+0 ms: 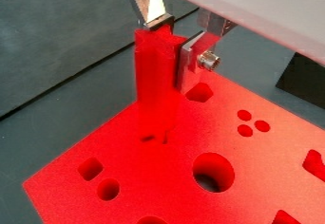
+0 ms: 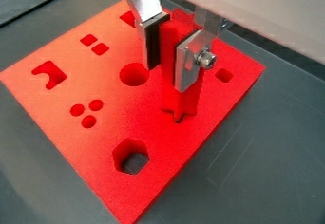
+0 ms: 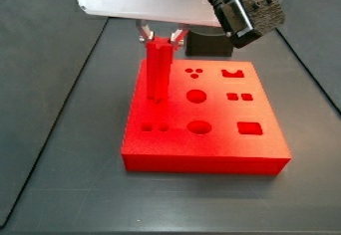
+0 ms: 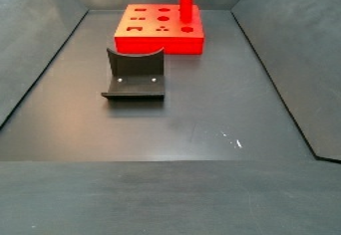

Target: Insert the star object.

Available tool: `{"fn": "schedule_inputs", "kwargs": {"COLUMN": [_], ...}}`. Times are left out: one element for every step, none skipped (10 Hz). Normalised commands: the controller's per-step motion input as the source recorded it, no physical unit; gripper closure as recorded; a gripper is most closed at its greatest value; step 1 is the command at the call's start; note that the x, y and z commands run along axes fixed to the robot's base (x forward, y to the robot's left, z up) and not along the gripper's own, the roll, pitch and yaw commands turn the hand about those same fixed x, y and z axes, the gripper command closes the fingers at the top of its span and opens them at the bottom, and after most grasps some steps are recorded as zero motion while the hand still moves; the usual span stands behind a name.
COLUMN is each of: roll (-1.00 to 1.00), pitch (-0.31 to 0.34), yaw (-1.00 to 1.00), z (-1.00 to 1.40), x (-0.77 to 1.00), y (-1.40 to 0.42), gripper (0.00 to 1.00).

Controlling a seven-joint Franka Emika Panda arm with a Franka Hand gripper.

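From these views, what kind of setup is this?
Likely a lab peg-insertion test cell, not a home or shop. A dark walled enclosure floor, a red block cut with shaped holes, and a fixture on the floor. The end effector holds the star object upright over the block.

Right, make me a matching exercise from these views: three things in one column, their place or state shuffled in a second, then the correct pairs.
Things:
1. star object
2. red block
3. dark grey curved holder

Place or state:
A. lies flat on the floor, with shaped holes in its top
B. stands alone on the floor, apart from the block
C. held upright in the hand, lower end on the block

Pairs: 1-C, 2-A, 3-B
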Motion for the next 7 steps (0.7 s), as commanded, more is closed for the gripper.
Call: {"fn": "schedule_inputs", "kwargs": {"roll": [-0.03, -0.04, -0.04, 0.00, 0.00, 0.04, 0.05], "pitch": [-0.051, -0.074, -0.057, -0.001, 0.000, -0.066, -0.069], "yaw": [0.20, 0.32, 0.34, 0.16, 0.00, 0.00, 0.00], "z": [-0.19, -0.17, -0.15, -0.09, 0.00, -0.46, -0.81], "x": [0.00, 0.00, 0.00, 0.00, 0.00, 0.00, 0.00], "y": [0.05, 0.09, 0.05, 0.00, -0.04, -0.09, -0.03], "gripper": [1.00, 1.00, 1.00, 1.00, 1.00, 1.00, 1.00]}}
